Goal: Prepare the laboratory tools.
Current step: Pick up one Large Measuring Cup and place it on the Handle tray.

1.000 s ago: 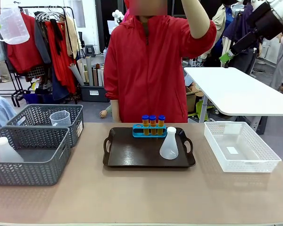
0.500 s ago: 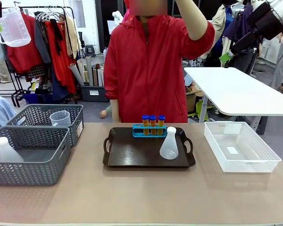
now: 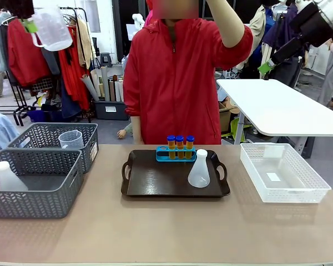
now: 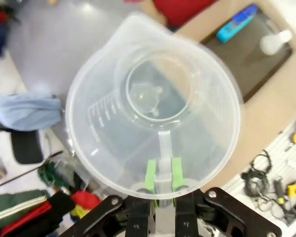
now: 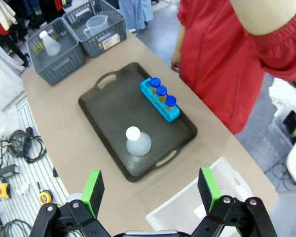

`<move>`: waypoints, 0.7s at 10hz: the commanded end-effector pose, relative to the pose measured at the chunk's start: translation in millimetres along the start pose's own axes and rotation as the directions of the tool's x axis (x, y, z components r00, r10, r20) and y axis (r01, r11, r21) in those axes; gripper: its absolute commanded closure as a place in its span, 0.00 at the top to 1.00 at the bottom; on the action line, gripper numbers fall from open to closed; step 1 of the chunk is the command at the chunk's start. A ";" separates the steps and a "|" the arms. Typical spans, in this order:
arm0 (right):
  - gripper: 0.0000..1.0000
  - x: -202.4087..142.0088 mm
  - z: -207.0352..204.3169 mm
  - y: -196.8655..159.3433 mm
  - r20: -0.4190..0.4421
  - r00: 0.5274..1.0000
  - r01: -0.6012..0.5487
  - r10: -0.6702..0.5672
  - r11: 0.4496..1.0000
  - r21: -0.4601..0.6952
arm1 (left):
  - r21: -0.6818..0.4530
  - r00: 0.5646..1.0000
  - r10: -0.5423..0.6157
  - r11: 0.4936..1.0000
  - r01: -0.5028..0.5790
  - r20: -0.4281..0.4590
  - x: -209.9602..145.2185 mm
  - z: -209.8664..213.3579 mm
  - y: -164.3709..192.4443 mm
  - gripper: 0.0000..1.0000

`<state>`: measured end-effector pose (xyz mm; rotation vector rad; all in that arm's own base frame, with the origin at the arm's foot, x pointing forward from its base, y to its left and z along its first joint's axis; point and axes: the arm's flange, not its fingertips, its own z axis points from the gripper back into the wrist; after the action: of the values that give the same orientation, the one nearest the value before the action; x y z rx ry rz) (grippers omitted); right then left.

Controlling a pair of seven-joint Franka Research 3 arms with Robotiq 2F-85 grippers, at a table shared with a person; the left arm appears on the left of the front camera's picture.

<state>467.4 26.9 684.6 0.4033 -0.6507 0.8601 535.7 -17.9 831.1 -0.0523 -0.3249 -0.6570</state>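
**Left tool** (image 4: 161, 173): raised high above the counter's left end. Green pads (image 4: 150, 174) closed on the handle of the measuring jug.

**Measuring jug** (image 4: 153, 103): clear, held just beyond the left tool's fingertips, mouth turned towards the wrist camera.

**Grey baskets, two**: on the counter (image 3: 166, 233), far below the left tool. The nearer basket (image 3: 36, 185) holds a second flask (image 3: 8, 177). The farther basket (image 3: 55, 136), which touches it, holds a small clear cup (image 3: 71, 138).

**Tray** (image 3: 155, 180): dark, handled, at mid-counter. It lies well below and right of the left tool, and below and ahead of the right tool.

**Rack** (image 3: 176, 155): blue, at the tray's far edge, its leftmost hole empty.

**Test tubes, three** (image 3: 180, 144): orange-filled, blue-capped, upright in the rack.

**Conical flask** (image 3: 198, 169): translucent white, upright on the tray just nearer than the rack's right end.

**Person** (image 3: 177, 77): red jacket, at the far side behind the tray, one arm raised.

**Mesh bin** (image 3: 316, 191): white, on the counter, almost directly under the right tool.

**Right tool** (image 5: 150, 190): held high over the counter's right end. Fingers spread wide, gripping nothing.
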 end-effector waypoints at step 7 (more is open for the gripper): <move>1.00 -0.2 1.2 1.1 0.005 1.000 -0.005 0.005 1.000 0.006 | -0.113 0.922 -0.387 0.915 0.388 0.032 63.2 -57.0 -93.7 0.00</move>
<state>467.4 27.2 684.6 0.4032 -0.6506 0.8606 547.9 -138.3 800.1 -0.1170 -0.2999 -1.0152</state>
